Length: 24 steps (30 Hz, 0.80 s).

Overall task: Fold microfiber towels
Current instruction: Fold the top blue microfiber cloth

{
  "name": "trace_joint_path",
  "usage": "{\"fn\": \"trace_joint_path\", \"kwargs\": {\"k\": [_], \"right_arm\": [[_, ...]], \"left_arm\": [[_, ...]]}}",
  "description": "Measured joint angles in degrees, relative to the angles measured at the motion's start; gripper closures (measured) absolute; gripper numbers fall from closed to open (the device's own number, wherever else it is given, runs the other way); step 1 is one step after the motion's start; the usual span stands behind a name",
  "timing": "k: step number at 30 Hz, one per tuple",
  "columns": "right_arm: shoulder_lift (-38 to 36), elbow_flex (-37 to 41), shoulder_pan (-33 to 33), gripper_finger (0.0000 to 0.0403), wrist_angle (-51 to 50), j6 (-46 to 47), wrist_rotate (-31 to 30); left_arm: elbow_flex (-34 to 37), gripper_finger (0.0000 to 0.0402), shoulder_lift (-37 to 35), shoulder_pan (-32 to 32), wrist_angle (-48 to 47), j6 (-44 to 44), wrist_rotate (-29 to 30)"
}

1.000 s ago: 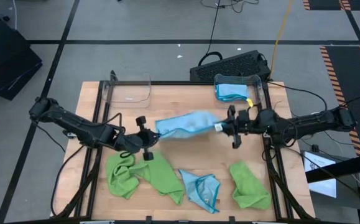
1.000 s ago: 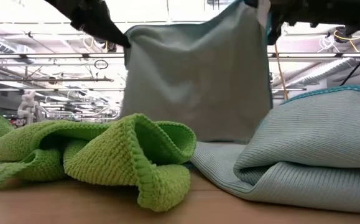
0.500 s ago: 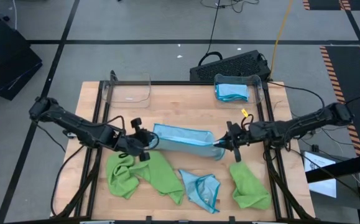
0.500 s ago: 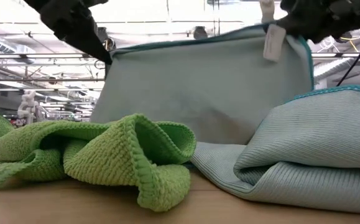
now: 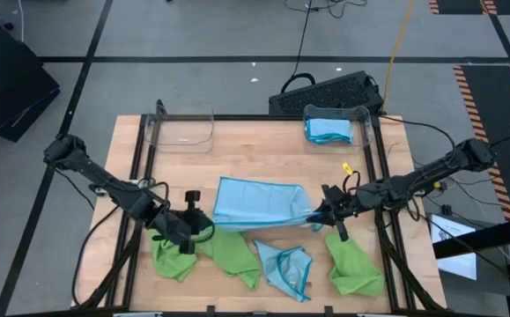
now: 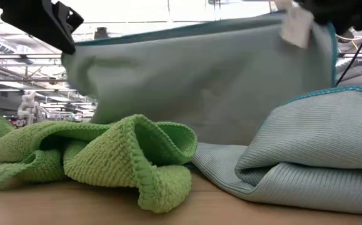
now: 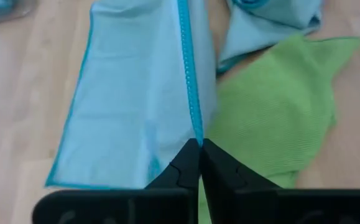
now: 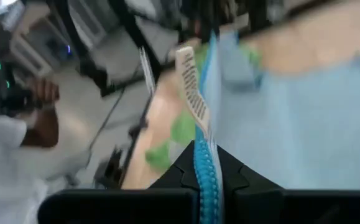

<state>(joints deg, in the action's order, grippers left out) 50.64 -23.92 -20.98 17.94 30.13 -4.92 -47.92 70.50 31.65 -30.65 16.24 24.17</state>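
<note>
Both arms reach in low from the table's sides toward its middle. The left gripper [image 5: 203, 220] is pinched shut on one corner of a light blue towel [image 5: 259, 203], and the right gripper [image 5: 319, 214] is pinched shut on the opposite corner of the same teal edge. The towel is stretched taut between them, its held edge lifted and the rest draping down onto the wooden table [image 5: 255, 158].

Just beside the left gripper lies a crumpled green towel [image 5: 209, 249]; a bunched blue towel [image 5: 285, 267] sits in front of the stretched one, and a folded green towel [image 5: 353, 262] lies just beside the right gripper. Folded blue towels [image 5: 328, 129] rest in a clear bin [image 5: 365, 119] at the far edge.

In the low view both grippers are cut off at the top, and the right wrist view is smeared
</note>
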Motion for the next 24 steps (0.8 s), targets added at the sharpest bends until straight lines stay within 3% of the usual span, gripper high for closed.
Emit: {"fn": "trace_joint_path", "kwargs": {"k": [4, 7, 15, 21, 24], "right_arm": [[2.69, 0.00, -0.23, 0.0401, 8.42, -6.69, -9.70], [4.27, 0.00, 1.68, 0.0401, 8.85, -10.01, -13.08], [8.25, 0.02, 4.12, 0.0401, 7.98, -10.80, -12.97], [8.61, 0.04, 3.65, 0.0401, 3.68, -10.60, -10.64], [8.84, 0.04, 3.05, 0.0401, 3.38, -5.40, -6.70]], "left_arm": [[0.02, 0.0397, -0.04, 0.90, -1.92, 0.52, 6.21], [0.03, 0.0390, -0.04, -0.33, -1.07, 0.63, 7.46], [0.86, 0.0394, -0.04, -1.91, 0.83, 2.01, 5.35], [6.84, 0.0398, -0.04, -1.85, 7.69, 4.47, -2.04], [10.22, 0.0394, -0.02, -1.49, 14.29, 4.49, -5.70]]}}
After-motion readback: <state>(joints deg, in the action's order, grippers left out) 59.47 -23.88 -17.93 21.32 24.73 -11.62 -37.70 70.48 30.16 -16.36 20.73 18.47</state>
